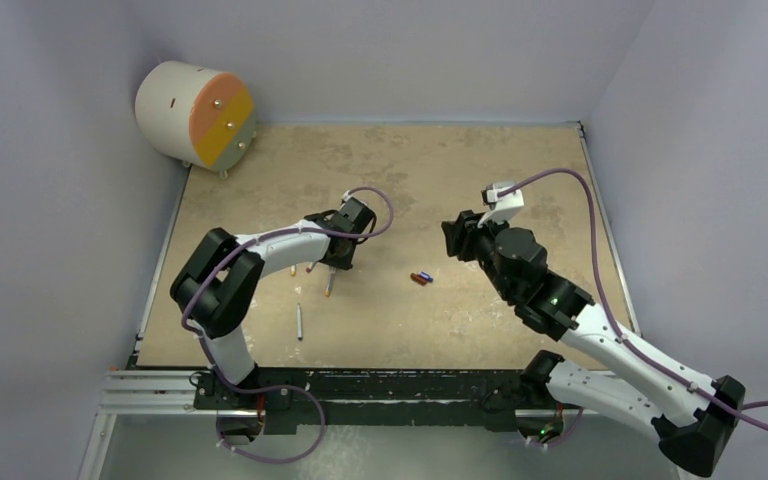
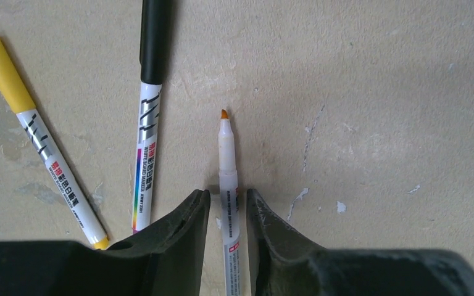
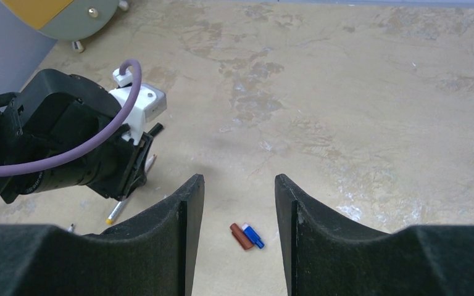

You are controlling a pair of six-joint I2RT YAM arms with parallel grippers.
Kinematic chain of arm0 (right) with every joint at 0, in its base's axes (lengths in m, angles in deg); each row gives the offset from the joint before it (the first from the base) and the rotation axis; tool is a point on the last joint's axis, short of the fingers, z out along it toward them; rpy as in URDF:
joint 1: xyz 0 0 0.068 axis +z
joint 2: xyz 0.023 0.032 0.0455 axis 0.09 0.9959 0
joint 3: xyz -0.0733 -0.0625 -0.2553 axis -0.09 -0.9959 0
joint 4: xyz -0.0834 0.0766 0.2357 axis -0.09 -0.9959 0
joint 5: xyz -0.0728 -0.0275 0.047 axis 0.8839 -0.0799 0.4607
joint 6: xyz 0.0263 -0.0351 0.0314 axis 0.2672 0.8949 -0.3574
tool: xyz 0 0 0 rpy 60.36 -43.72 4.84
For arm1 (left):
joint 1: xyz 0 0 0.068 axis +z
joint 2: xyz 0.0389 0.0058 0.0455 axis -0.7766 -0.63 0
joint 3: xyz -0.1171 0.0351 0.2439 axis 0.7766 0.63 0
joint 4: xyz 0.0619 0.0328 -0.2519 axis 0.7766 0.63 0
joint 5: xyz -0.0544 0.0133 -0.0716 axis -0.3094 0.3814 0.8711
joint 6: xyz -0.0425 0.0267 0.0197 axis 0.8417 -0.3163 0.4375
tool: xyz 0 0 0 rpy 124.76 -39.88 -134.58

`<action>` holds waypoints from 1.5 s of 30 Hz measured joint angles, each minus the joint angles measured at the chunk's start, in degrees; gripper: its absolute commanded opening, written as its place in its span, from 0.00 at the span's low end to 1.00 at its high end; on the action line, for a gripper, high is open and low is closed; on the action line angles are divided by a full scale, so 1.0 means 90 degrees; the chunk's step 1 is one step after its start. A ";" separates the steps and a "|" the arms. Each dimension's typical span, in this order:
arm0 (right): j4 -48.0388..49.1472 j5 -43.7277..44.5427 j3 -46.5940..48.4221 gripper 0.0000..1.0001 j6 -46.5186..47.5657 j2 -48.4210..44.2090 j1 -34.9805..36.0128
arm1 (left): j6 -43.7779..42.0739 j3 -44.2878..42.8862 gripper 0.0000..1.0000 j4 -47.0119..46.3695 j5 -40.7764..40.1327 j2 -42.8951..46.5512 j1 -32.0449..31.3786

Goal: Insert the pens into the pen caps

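An uncapped pen (image 2: 225, 160) with an orange tip lies flat on the table. My left gripper (image 2: 228, 194) is open and straddles its barrel, with a thin gap on each side. Left of it lie a pen with a black cap (image 2: 148, 123) and a pen with a yellow cap (image 2: 37, 132). From above, the left gripper (image 1: 338, 256) stands over the orange-tipped pen (image 1: 330, 284). Another pen (image 1: 300, 321) lies nearer the bases. A red-brown cap (image 3: 242, 237) and a blue cap (image 3: 253, 236) lie side by side, touching. My right gripper (image 3: 239, 182) hangs open above them, holding nothing.
A white drum (image 1: 197, 113) with an orange-and-yellow face stands at the back left corner. Grey walls close the table at the back and both sides. The two loose caps (image 1: 422, 278) lie mid-table between the arms. A purple cable (image 1: 580, 190) loops off the right wrist.
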State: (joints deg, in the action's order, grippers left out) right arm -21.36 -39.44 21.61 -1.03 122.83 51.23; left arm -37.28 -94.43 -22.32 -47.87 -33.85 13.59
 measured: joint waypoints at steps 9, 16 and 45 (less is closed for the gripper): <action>0.0032 -0.0092 0.0000 0.48 -0.0002 0.0085 0.0000 | 0.0109 0.0029 0.00 -0.0151 0.0056 -0.0041 -0.0039; 0.0095 -0.0440 0.0002 0.49 0.0015 0.0175 -0.0068 | 0.0124 0.0289 0.00 -0.0427 0.0301 0.0221 -0.0083; 0.2871 -0.3585 0.0566 0.48 -0.0784 0.1042 -0.0413 | 0.1032 0.1795 0.00 -0.6023 0.5304 0.4170 -0.0233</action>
State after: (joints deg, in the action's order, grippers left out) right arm 4.47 -71.71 26.70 -8.09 132.20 47.51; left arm -27.99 -78.28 -76.53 -0.13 3.68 11.49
